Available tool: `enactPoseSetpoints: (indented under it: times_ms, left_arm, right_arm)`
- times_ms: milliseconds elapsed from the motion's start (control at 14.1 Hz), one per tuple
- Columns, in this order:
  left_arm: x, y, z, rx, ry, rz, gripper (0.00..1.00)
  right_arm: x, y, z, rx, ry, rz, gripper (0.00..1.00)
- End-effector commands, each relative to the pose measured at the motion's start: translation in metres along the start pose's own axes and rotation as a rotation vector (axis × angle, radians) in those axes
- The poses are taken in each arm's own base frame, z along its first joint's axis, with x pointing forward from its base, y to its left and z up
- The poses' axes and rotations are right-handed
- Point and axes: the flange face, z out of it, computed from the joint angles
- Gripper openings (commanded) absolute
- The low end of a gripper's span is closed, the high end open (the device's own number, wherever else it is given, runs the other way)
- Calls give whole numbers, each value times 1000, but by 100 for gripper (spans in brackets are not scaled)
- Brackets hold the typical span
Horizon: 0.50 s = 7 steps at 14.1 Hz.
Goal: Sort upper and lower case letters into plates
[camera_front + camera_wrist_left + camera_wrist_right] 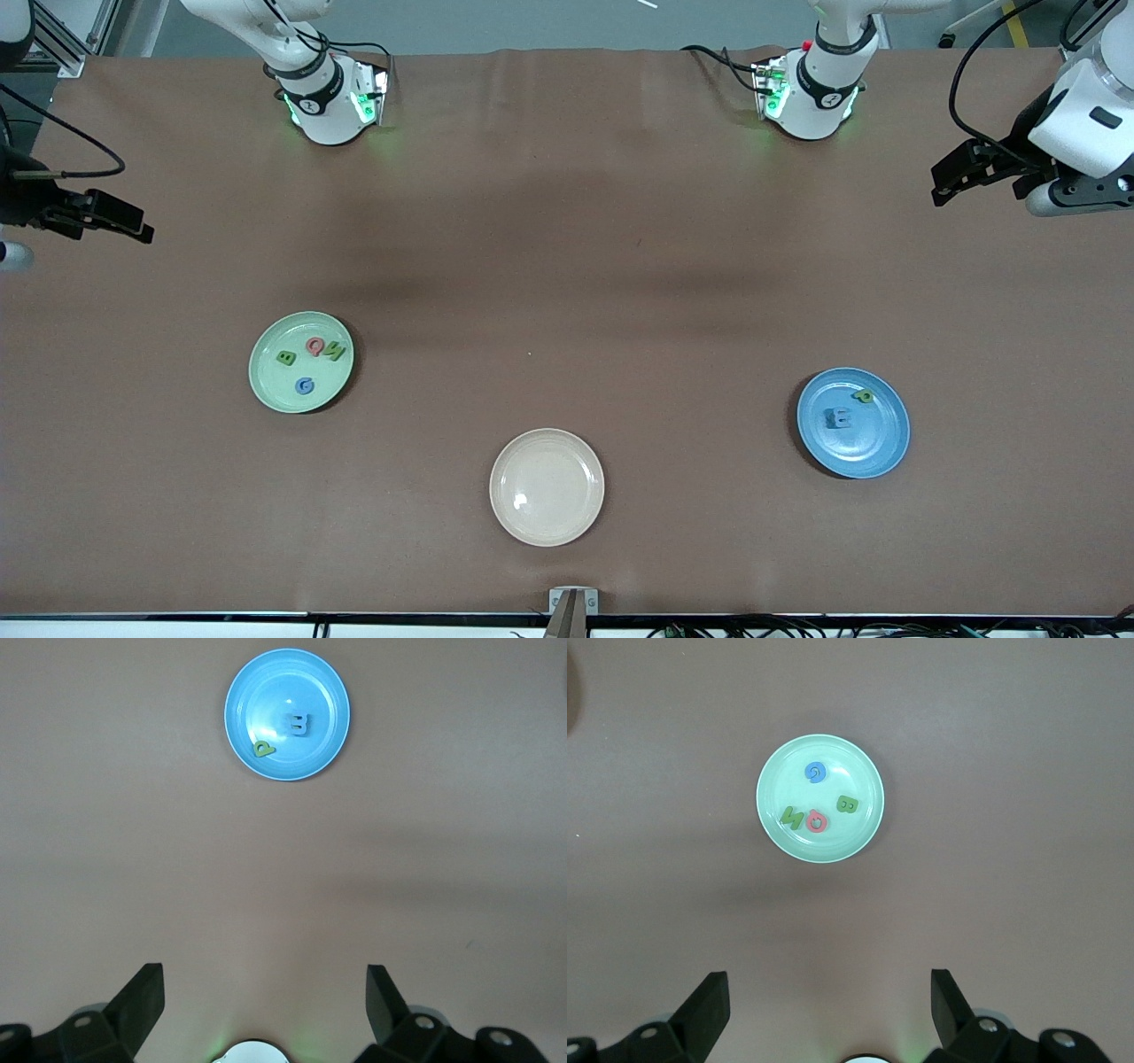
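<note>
Plates sit well apart on the brown table (567,221): the mint green plate (266,377) toward the right arm's end holds four letters (307,361), the blue plate (873,447) toward the left arm's end holds two letters (846,410). Between them, nearer the front camera, lies a bare cream plate (547,486). Both arms wait raised at the table's ends, left gripper (961,177) and right gripper (106,217) spread wide, holding nothing.

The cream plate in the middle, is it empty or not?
Empty: the cream plate shows only its bare glossy surface, no letters.
</note>
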Motion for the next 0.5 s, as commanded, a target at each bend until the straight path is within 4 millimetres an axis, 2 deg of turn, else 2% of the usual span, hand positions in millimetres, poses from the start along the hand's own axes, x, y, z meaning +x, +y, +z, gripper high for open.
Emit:
enactPoseSetpoints:
  times_ms: [0,425]
  left_arm:
    - [6,1,-1,-14,-1,16,100]
    - [6,1,-2,-13,0,14,100]
  right_arm:
    - [-11,-1,-2,-8,20,-16,100]
    - [-15,5,-16,-45,69,-28,100]
